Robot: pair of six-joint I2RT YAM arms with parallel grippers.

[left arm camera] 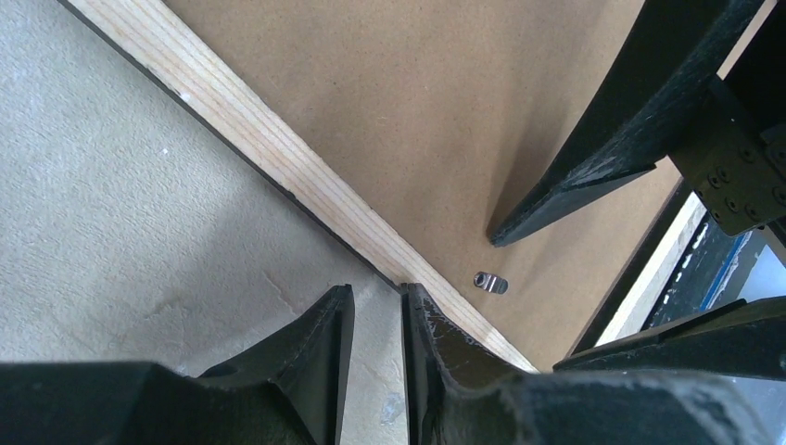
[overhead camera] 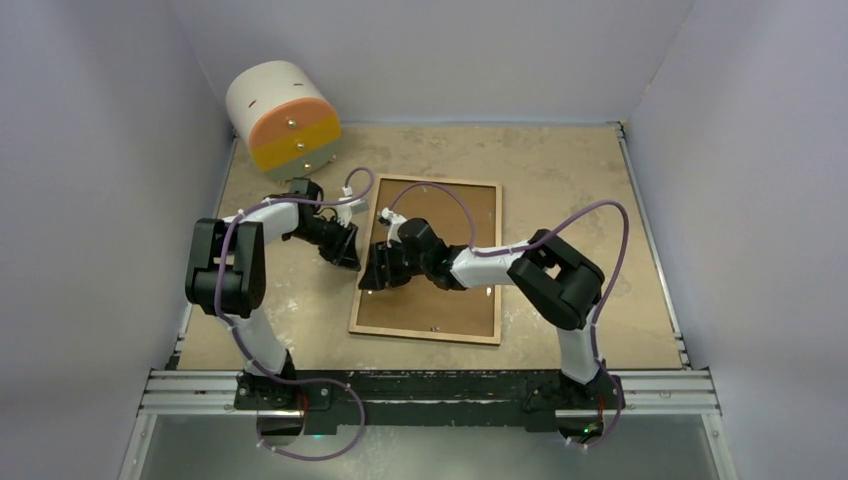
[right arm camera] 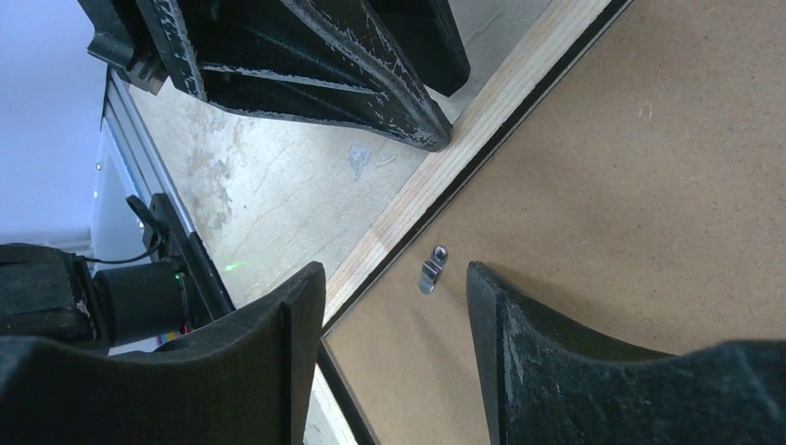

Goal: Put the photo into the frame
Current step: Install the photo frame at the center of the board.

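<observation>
The left gripper (left arm camera: 375, 297) is nearly closed, with only a slit between its fingers, and holds nothing. Its right finger tip meets the pale wooden rim of the frame (left arm camera: 278, 153). The frame lies back-up on the table (overhead camera: 560, 170) with its long axis running away from the arms. Just right of that rim, a small metal clip (right arm camera: 429, 269) sits on the brown backing panel (overhead camera: 430, 305). The right gripper (right arm camera: 394, 278) stands wide open and empty astride the clip. Whatever lies under the panel is hidden.

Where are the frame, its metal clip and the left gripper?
frame (left arm camera: 269, 139): left wrist view, wooden back rim.
metal clip (right arm camera: 430, 269): right wrist view, its middle.
left gripper (left arm camera: 375, 297): left wrist view, between its fingertips.
</observation>
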